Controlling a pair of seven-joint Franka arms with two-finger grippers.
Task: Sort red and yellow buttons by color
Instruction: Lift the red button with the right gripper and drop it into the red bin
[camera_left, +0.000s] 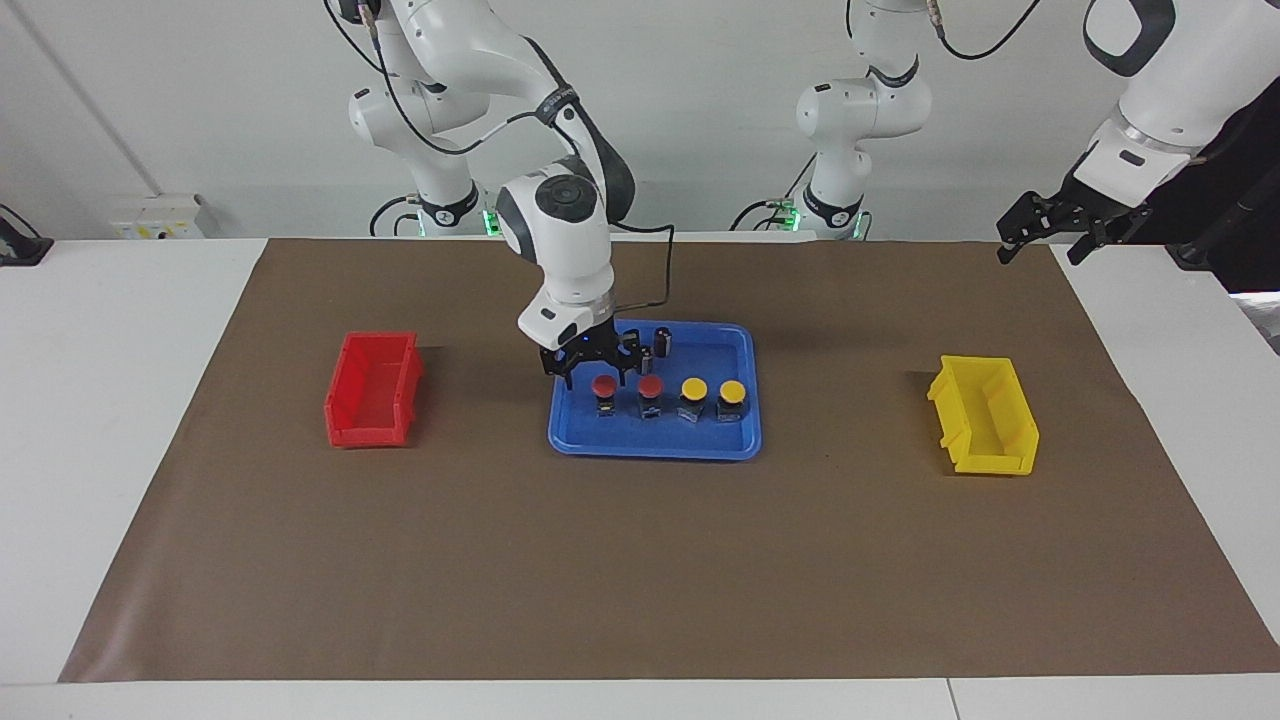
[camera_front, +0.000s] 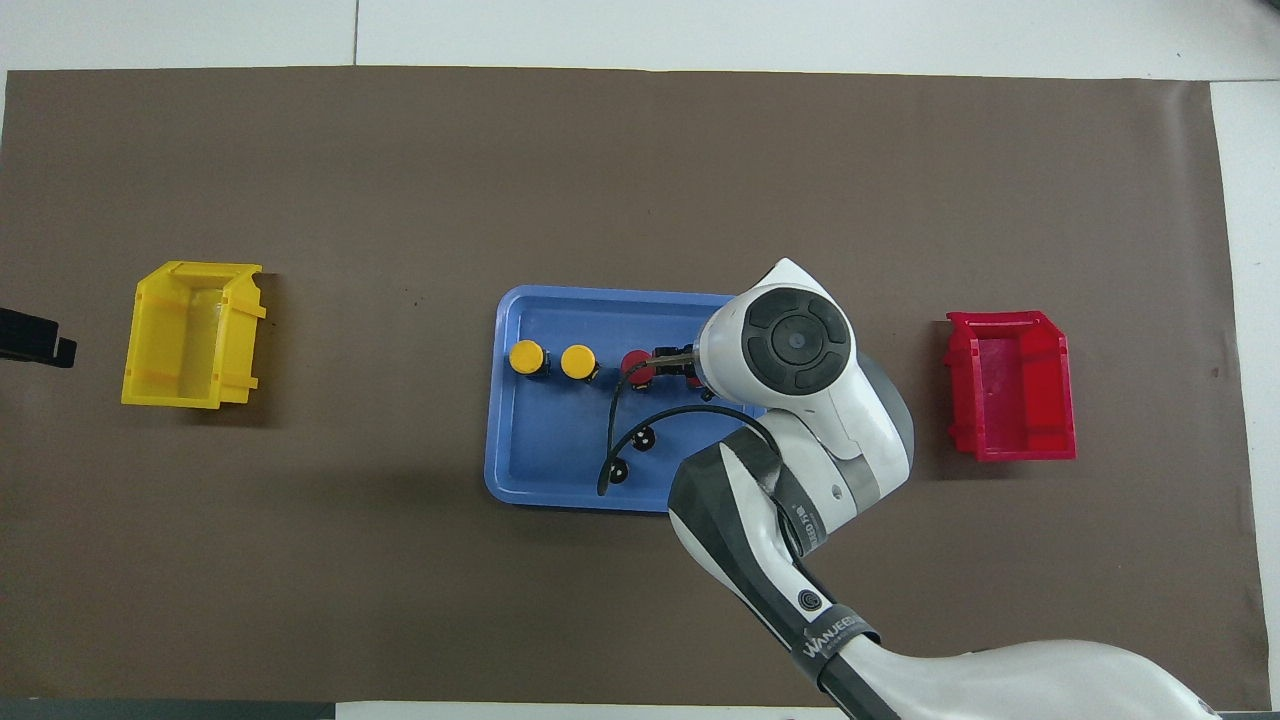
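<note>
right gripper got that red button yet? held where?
Not yet. The right gripper is down around the red button nearest the red bin, at its cap; the button sits on the blue tray. Left gripper holds nothing.

A robotics lab: white arm bases bolted along the top of the frame, plain wall, brown-papered tabletop, trailing cables
</note>
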